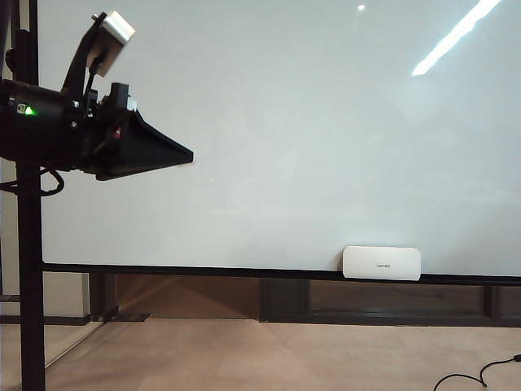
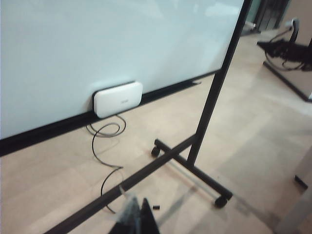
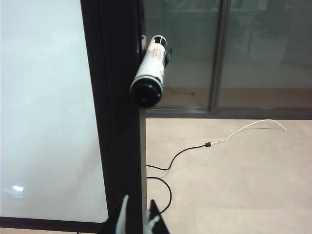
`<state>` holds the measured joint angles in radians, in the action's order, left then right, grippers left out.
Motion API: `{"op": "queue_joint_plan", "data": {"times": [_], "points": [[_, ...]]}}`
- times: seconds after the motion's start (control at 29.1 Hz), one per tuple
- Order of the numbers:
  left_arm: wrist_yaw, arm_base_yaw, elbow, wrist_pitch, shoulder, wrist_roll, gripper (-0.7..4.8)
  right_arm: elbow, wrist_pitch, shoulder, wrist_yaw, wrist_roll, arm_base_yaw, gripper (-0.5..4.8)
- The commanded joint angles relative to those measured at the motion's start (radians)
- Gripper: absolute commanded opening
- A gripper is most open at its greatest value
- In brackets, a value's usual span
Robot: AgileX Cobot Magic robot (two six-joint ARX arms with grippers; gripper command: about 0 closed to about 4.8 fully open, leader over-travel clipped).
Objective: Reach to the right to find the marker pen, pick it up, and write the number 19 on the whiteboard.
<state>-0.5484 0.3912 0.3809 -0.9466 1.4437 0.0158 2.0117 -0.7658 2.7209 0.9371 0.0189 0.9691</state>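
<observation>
The whiteboard (image 1: 309, 122) fills the exterior view, glossy white, and the number 19 is out of view. The marker pen (image 3: 150, 73), white with a black end, sticks out from the board's black frame post (image 3: 117, 122) in the right wrist view. My right gripper (image 3: 139, 201) is below it, some way off, open by a narrow gap with nothing between the fingers. It is outside the exterior view. My left gripper (image 1: 189, 154) hangs in front of the board's left part, shut to a point and empty, and also shows in its own wrist view (image 2: 139, 207).
A white eraser block (image 1: 381, 263) rests on the board's bottom rail, also in the left wrist view (image 2: 118, 99). Cables (image 2: 105, 136) lie on the floor by the wheeled stand foot (image 2: 195, 170). Another cable (image 3: 195, 148) runs across the floor beyond the post.
</observation>
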Motion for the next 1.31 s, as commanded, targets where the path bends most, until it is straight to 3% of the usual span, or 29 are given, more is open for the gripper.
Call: {"op": "queue_joint_plan", "data": {"times": [0.03,0.17,0.31,0.41,0.58,1.07,1.31], "points": [[-0.006,0.002,0.005,0.013,-0.002,-0.02,-0.04,0.002,-0.017,-0.006,0.008,0.013,0.002,1.08],[0.017,0.002,0.005,0.015,-0.002,-0.02,-0.04,0.002,-0.017,-0.006,0.01,0.02,0.002,1.87],[0.038,0.002,0.005,0.015,-0.002,-0.021,-0.05,0.002,-0.03,-0.006,0.012,0.023,0.001,1.94],[0.04,0.002,0.005,0.014,-0.002,-0.021,-0.05,0.002,-0.077,-0.006,0.036,0.039,0.001,2.44],[0.04,0.002,0.006,0.015,-0.002,-0.019,-0.05,0.002,-0.123,-0.007,0.023,0.069,0.0,2.75],[0.04,0.002,0.006,0.016,-0.002,-0.019,-0.05,0.051,-0.117,-0.007,-0.129,0.077,-0.044,2.74],[0.04,0.002,0.006,0.019,-0.002,-0.016,-0.05,0.126,-0.022,-0.007,-0.181,0.045,-0.063,2.72]]}}
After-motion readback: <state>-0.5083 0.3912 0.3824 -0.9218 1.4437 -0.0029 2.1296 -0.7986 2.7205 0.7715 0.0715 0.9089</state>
